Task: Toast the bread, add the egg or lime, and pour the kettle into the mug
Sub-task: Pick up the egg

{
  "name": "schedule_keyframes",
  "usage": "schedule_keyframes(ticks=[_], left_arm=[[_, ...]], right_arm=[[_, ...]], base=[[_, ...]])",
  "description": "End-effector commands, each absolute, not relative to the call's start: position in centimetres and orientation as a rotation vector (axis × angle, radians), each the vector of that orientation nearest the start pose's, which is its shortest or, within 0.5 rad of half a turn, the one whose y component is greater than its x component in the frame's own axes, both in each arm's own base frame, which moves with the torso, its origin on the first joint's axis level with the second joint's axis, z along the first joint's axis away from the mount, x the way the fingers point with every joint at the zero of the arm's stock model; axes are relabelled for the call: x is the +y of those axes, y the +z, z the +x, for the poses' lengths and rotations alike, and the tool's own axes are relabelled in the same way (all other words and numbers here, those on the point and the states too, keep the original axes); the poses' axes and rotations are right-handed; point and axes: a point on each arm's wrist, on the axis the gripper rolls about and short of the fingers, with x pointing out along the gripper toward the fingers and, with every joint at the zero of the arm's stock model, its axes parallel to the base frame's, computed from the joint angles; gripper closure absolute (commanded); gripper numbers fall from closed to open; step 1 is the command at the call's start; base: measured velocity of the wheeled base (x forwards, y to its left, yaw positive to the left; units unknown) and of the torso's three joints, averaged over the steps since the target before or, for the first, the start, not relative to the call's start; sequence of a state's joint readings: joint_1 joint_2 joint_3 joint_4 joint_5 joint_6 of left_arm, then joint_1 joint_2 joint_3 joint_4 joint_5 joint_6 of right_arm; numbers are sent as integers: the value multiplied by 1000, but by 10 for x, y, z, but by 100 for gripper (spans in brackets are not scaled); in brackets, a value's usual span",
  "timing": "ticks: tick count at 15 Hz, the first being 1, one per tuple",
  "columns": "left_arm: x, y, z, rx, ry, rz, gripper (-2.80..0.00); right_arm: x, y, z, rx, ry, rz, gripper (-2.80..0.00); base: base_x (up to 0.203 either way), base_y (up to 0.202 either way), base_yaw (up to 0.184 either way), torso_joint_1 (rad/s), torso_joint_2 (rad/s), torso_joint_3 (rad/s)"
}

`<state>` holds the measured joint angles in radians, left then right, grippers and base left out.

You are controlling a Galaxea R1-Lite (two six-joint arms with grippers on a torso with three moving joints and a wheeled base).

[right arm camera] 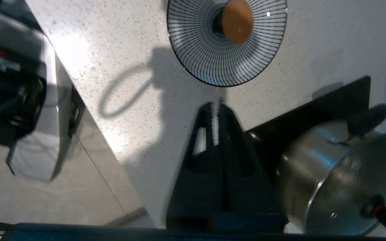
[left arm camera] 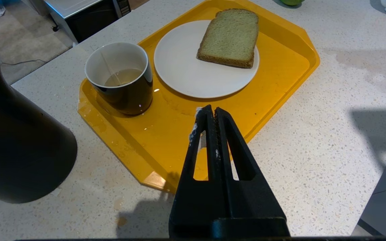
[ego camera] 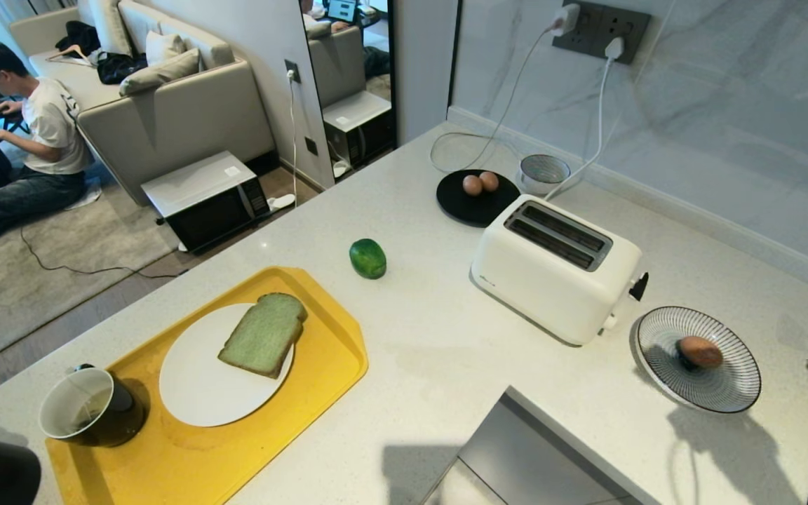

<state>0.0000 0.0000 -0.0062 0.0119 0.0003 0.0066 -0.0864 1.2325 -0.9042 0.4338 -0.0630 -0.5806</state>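
Ahead, from my head camera, the speckled worktop [ego camera: 432, 351] carries a yellow tray [ego camera: 334, 337] near its left edge, with the bread [ego camera: 264, 334] lying on a white plate [ego camera: 200, 393] and the mug [ego camera: 92, 407] at the tray's near corner. The lime [ego camera: 367, 258] sits alone on bare worktop between the tray and the white toaster [ego camera: 555, 277]; a small mark on the toaster's side is too small to read. The egg [ego camera: 700, 351] rests in a striped dish [ego camera: 719, 393] beside the toaster, and two brown eggs [ego camera: 480, 183] sit as a pair on a black plate [ego camera: 467, 207] further back. From my left wrist, my left gripper [left arm camera: 212, 113] is clenched on nothing above the tray's near rim, and the kettle [left arm camera: 18, 144] stands just off the tray beside the mug. From my right wrist, my right gripper [right arm camera: 214, 108] is closed and empty, near the striped dish, with a steel pot [right arm camera: 340, 180] close alongside.
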Motion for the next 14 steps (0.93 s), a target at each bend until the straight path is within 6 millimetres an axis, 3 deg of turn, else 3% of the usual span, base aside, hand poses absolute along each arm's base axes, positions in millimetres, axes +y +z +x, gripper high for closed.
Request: schedule_keyframes(ticks=[1, 5, 9, 14], left_arm=[[0, 76, -23, 8, 0, 6, 0], [0, 76, -23, 8, 0, 6, 0], [0, 76, -23, 8, 0, 6, 0], [0, 76, -23, 8, 0, 6, 0]], right_arm=[[-29, 200, 216, 931, 146, -552, -280], [-54, 174, 259, 986, 209, -475, -280], [-92, 155, 277, 999, 269, -482, -280], [-104, 143, 305, 1006, 276, -488, -280]], base=[[0, 0, 0, 0, 0, 0], [0, 0, 0, 0, 0, 0], [0, 0, 0, 0, 0, 0], [0, 0, 0, 0, 0, 0]])
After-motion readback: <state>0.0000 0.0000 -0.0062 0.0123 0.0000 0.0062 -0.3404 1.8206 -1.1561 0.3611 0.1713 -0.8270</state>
